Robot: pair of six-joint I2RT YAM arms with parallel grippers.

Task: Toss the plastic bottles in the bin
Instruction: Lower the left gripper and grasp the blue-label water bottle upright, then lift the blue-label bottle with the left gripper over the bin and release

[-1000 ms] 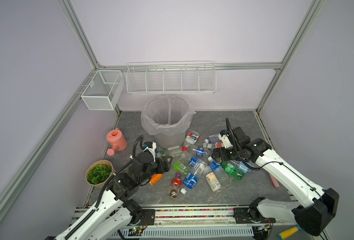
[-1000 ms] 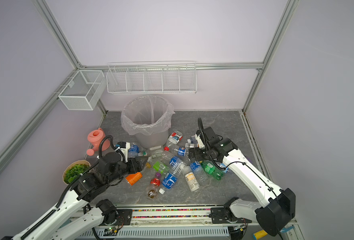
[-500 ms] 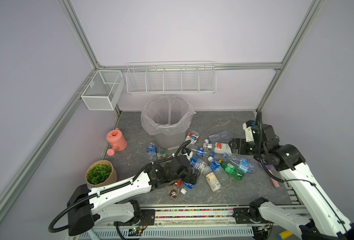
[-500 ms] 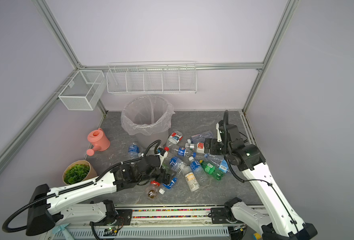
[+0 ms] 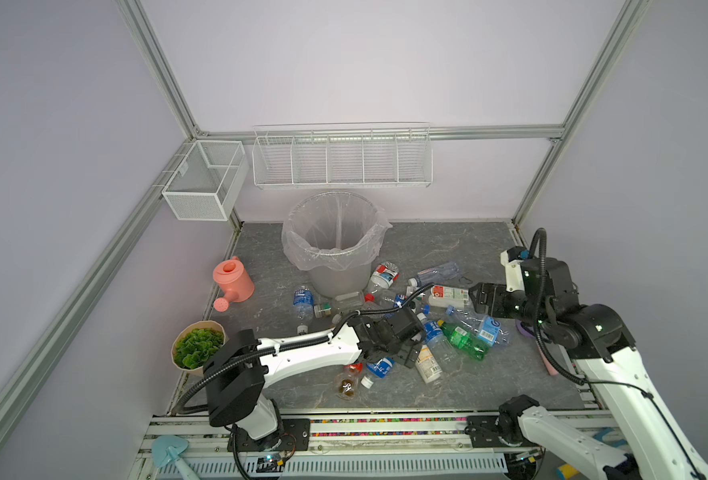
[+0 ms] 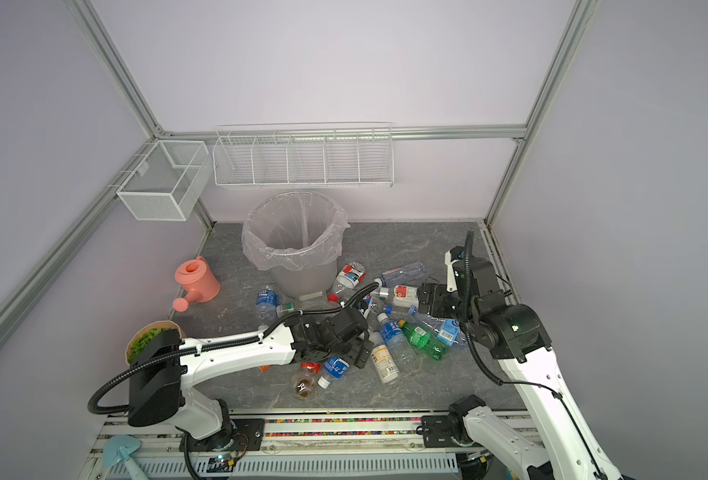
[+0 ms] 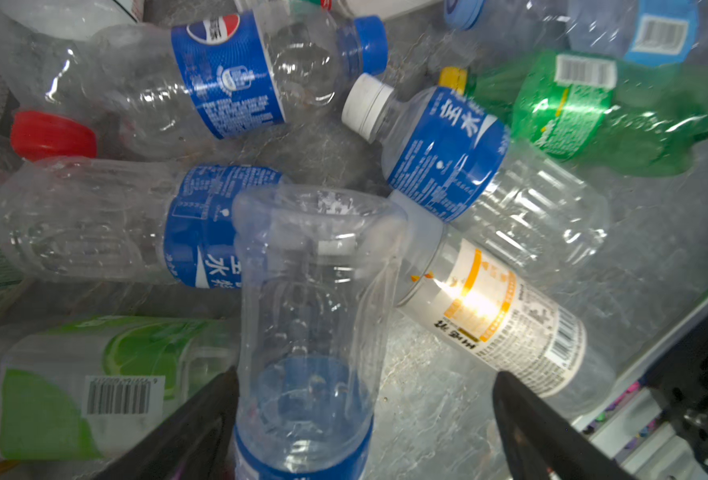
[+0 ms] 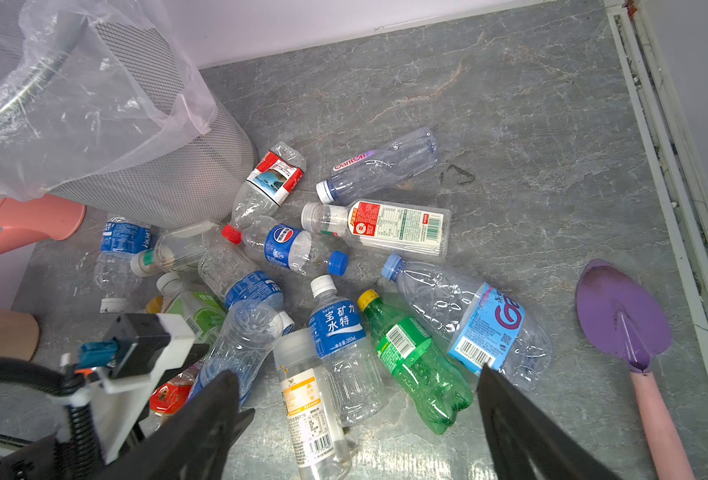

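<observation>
The bin (image 5: 335, 278) stands at the back of the grey table (image 5: 447, 249). Inside it only its clear bag (image 5: 298, 253) shows. On the wall above hangs the long wire basket (image 5: 341, 158), and on the side wall the smaller mesh basket (image 5: 202, 183); through both only the wall shows. The beige pot (image 5: 202, 325) holds a green plant (image 5: 198, 347). The pink watering can (image 5: 233, 280) stands left of the bin.

The plastic bottles (image 5: 431, 332) lie in a pile on the table, just in front of the bin and to its right.

Both top views hide what lies under the left gripper (image 7: 364, 374). The left wrist view shows its jaws wide, with a clear bottle (image 7: 314, 291) between them, touching one finger (image 7: 202, 415) and apart from the other. That view also shows a light-green labelled bottle (image 7: 73, 390) beside it.

The right gripper (image 8: 356, 372) hangs wide over the pile and holds nothing. Its wrist view shows most of the purple trowel (image 8: 622, 311), which the right arm partly covers in both top views.
</observation>
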